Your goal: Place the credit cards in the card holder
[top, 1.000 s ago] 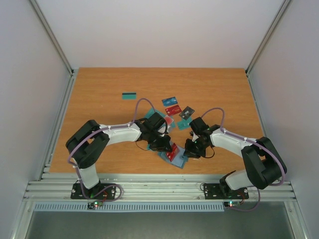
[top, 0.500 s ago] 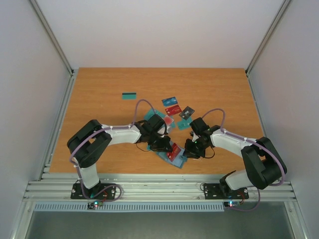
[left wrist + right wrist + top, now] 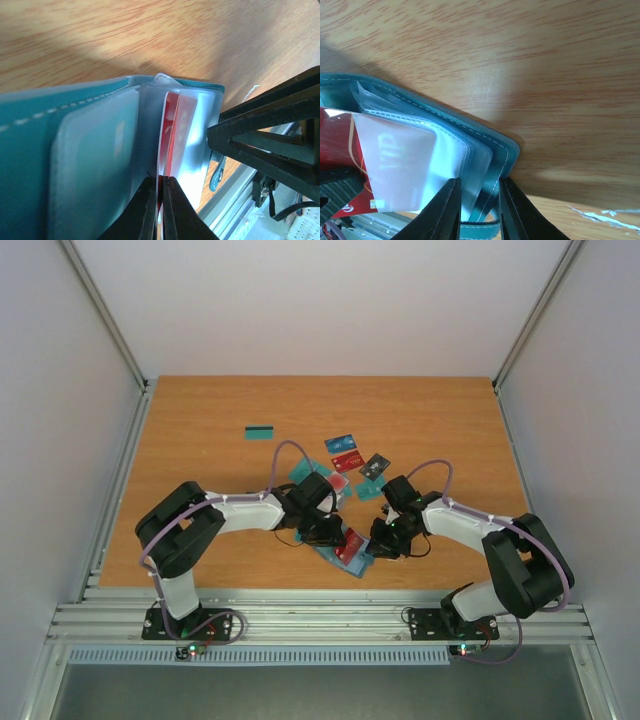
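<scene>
- While the card holder (image 3: pixel 343 552) (image 3: pixel 30 130) (image 3: pixel 506 146) lies open close to the near edge of the bench (image 3: pixel 200 410), about midway along that edge, both arms bend inward over it.
- The left gripper (image 3: pixel 325 532) (image 3: pixel 161 181) is clenched on the near end of a red card (image 3: pixel 351 542) (image 3: pixel 169 115) (image 3: pixel 335 142). The card's far end sits inside a clear sleeve (image 3: pixel 197 135) of the holder.
- The right gripper (image 3: pixel 385 540) (image 3: pixel 480 185) is part open around the holder's right side. It has 1 finger on each side of the teal cover and the sleeve edges.
- Seen from the right wrist, the red card shows through the frosted top sleeve.
- Behind the holder, toward the middle of the bench, 3 loose cards lie close together: a blue card (image 3: pixel 341 443), a second red card (image 3: pixel 347 461) and a black card (image 3: pixel 375 465).
- A teal card (image 3: pixel 370 488) lies just beside the black one, on its near side.
- Well apart from these, toward the bench's far left, lies 1 striped teal card (image 3: pixel 260 431).
</scene>
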